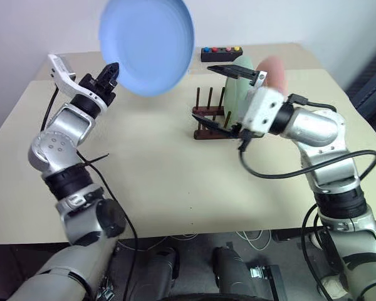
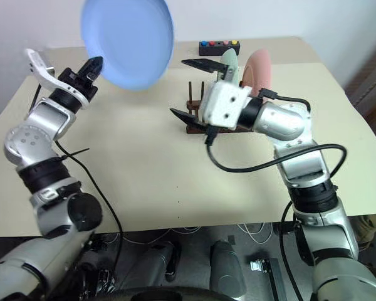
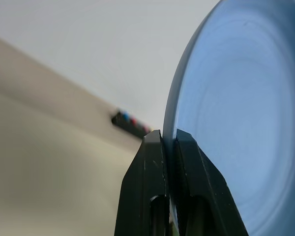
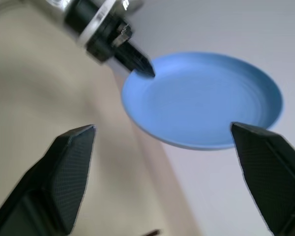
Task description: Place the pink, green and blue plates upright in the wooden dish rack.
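My left gripper (image 1: 111, 72) is shut on the rim of the blue plate (image 1: 147, 44), which it holds high above the table's far left. In the left wrist view its fingers (image 3: 155, 162) pinch the plate's edge (image 3: 246, 123). The wooden dish rack (image 1: 205, 133) stands at mid table. The green plate (image 1: 234, 94) and the pink plate (image 1: 276, 72) stand upright in it. My right gripper (image 1: 202, 89) hovers open just in front of the rack, facing the blue plate (image 4: 206, 98), with nothing between its jaws. It hides part of the rack.
A small black box with coloured buttons (image 1: 220, 53) lies at the table's far edge behind the rack. The beige table (image 1: 163, 188) stretches bare toward me. A black cable (image 1: 263, 172) loops from my right arm.
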### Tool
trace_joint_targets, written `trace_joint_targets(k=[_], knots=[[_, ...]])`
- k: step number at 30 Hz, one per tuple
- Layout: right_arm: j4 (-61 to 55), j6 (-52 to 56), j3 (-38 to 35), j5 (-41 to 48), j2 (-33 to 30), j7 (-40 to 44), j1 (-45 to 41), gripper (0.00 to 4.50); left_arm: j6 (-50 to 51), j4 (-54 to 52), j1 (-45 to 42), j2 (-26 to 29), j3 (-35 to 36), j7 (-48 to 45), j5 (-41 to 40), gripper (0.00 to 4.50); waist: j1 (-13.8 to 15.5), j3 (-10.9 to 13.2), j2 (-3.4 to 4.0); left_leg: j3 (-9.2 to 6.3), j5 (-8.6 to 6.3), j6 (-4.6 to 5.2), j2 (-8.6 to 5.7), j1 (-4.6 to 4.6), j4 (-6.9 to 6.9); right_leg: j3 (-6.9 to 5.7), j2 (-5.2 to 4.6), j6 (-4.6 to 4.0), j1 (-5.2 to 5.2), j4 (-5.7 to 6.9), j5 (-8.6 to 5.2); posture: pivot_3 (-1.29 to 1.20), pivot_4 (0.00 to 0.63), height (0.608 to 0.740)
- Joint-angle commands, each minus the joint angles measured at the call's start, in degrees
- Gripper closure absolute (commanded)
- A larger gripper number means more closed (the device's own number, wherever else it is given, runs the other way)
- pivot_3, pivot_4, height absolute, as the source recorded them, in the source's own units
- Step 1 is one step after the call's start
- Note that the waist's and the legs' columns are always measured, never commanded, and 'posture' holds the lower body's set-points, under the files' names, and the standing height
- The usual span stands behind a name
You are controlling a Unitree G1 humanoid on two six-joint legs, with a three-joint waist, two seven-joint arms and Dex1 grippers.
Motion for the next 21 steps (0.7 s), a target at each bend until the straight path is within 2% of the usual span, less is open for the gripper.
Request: trace_joint_targets(k=[1, 3, 6, 9, 20, 21], knots=[[4.0, -8.6, 2.8, -13.9, -1.8, -6.4, -2.8, 0.0, -4.3, -6.8, 1.0, -2.5, -3.7, 3.9, -1.6, 4.47, 0.1, 0.0, -0.02, 0.0, 0.01, -0.01, 0.0, 0.0, 0.01, 0.0, 0.01, 0.0, 0.0, 0.0, 0.0, 0.0, 0.15, 0.74], [5.1, -10.5, 3.6, -16.9, -1.5, -8.3, -3.0, 0.0, -5.4, -8.6, 2.3, -3.3, -5.8, 5.0, -1.4, 4.47, 0.1, 0.0, -0.09, 0.0, 0.01, -0.01, -0.01, 0.0, 0.02, 0.0, 0.01, 0.0, 0.02, -0.01, 0.0, 0.0, 0.15, 0.74], [6.3, -7.9, 5.0, -23.3, 1.7, -12.3, -4.3, 0.0, -6.8, -11.0, 4.3, -6.7, -8.2, 7.3, -3.0, 4.47, 0.0, 0.0, -0.11, 0.0, 0.01, -0.02, -0.01, 0.0, 0.01, 0.01, 0.01, 0.0, 0.02, -0.02, 0.0, 0.0, 0.15, 0.74], [6.7, -7.1, 6.2, -25.8, 4.0, -13.1, -4.1, 0.0, -6.9, -12.6, 6.0, -8.6, -9.6, 8.5, -5.6, 4.47, 0.0, 0.0, -0.11, 0.0, 0.03, -0.05, 0.0, 0.01, 0.01, 0.01, 0.04, -0.01, 0.02, 0.0, 0.0, 0.0, 0.15, 0.74], [11.2, -5.9, 7.0, -31.6, 5.3, -16.8, -4.7, 0.0, -7.1, -14.8, 9.5, -8.1, -14.3, 10.2, -10.8, 4.47, 0.0, 0.0, -0.11, -0.02, 0.05, -0.06, 0.0, 0.01, 0.01, 0.01, 0.05, -0.02, 0.04, -0.02, 0.0, 0.0, 0.15, 0.74], [11.5, -5.7, 7.1, -31.8, 5.4, -16.8, -4.7, 0.26, -7.1, -15.0, 9.9, -7.9, -14.9, 10.3, -11.0, 4.5, 0.0, 0.0, -0.11, -0.02, 0.05, -0.06, 0.0, 0.01, 0.01, 0.01, 0.05, -0.02, 0.04, -0.02, 0.0, 0.0, 0.15, 0.74]])
